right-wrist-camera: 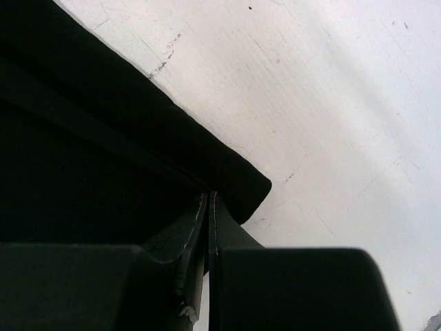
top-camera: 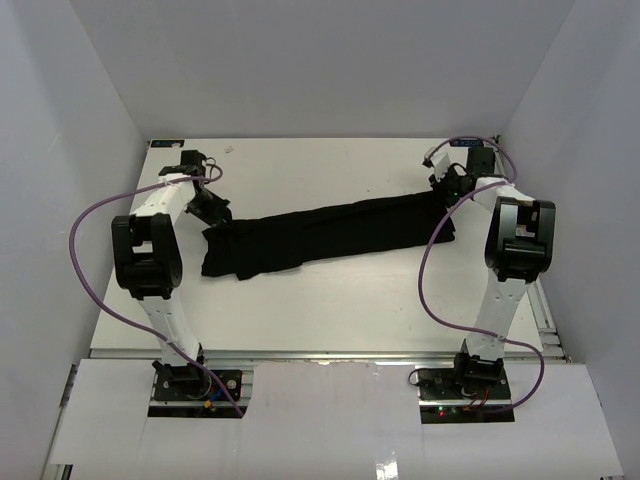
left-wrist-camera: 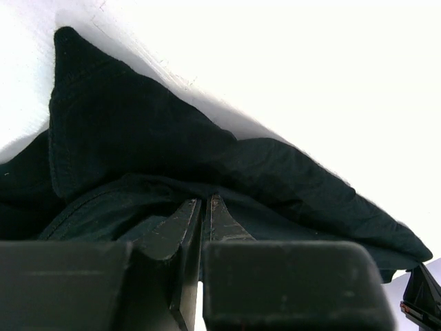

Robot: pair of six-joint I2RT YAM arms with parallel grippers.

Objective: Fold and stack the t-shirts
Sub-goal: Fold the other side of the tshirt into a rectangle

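Note:
One black t-shirt [top-camera: 320,236] lies stretched in a long band across the white table [top-camera: 330,310], bunched at its left end. My left gripper [top-camera: 213,209] is shut on the t-shirt's left end; in the left wrist view the fabric [left-wrist-camera: 151,145] is pinched at the left gripper [left-wrist-camera: 204,200] tips. My right gripper [top-camera: 446,192] is shut on the t-shirt's right end. In the right wrist view a folded edge of the t-shirt [right-wrist-camera: 103,145] meets the right gripper [right-wrist-camera: 209,196] at its closed tips.
White walls enclose the table on the left, back and right. A purple cable [top-camera: 90,250] loops off the left arm, and another purple cable [top-camera: 430,270] hangs beside the right arm. A metal rail [top-camera: 545,320] runs along the table's right edge.

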